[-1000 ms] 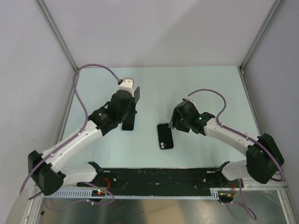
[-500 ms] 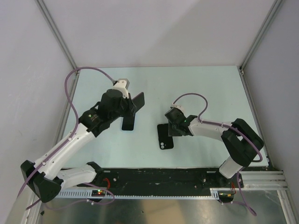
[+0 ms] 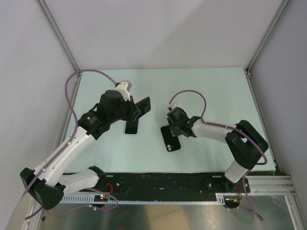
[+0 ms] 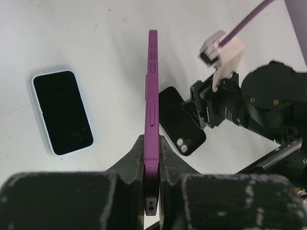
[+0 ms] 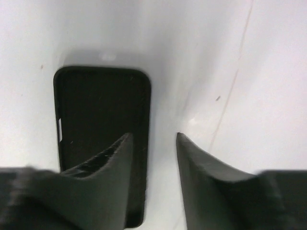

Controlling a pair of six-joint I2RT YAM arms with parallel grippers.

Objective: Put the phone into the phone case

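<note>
Pale desk [image 3: 216,96] is carrying a black phone case [image 5: 100,105] lying flat near its middle, with a blue-rimmed phone [image 4: 62,111] lying screen-up at the case's 9 o'clock. Above it the left fingers [image 4: 132,158] are pinching a purple phone [image 4: 152,96] on edge. Meanwhile the right fingers [image 5: 110,158] are standing spread astride the case's long edge, at its 12 o'clock end.

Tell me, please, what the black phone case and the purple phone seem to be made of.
The black phone case looks like soft silicone or rubbery plastic: matte, no glare, with a raised lip. The purple phone shows a satin edge, metal or possibly plastic: smooth, even sheen, small buttons.
</note>
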